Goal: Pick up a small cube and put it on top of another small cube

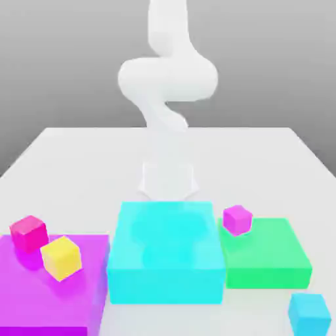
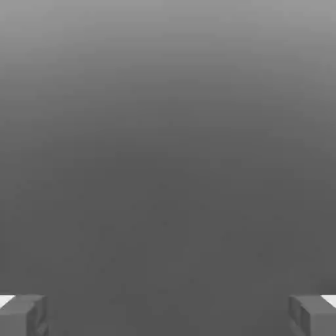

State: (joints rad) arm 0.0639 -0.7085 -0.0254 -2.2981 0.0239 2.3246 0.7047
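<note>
So you're looking at three big flat blocks sitting in a row along the near part of the white table (image 1: 79,147). None of them is really a container, but two are carrying stuff. The magenta block (image 1: 46,289), at the exterior view's left, is holding a small pink cube (image 1: 29,233) near its back corner and a small yellow cube (image 1: 62,258) just beside it, tilted a bit. The large cyan block (image 1: 164,252) in the middle is sitting bare on top. The green block (image 1: 266,252), at the exterior view's right, is carrying a small magenta cube (image 1: 237,219) on its back corner nearest the cyan block.

The small cube (image 1: 308,314) you're after, the sky-blue one, is resting straight on the table, in front of the green block near the exterior view's right edge, apart from everything else.

The table is plain white and the backdrop is fading from light to dark grey. The white arm (image 1: 167,79) is rising behind the cyan block.

Count: three big blocks, four small cubes (pink, yellow, magenta, sky-blue).

In the hand view, the gripper (image 2: 168,315) is showing its two grey fingertips (image 2: 23,315) far apart with nothing between them, so the jaws are spread wide and facing grey background.
</note>
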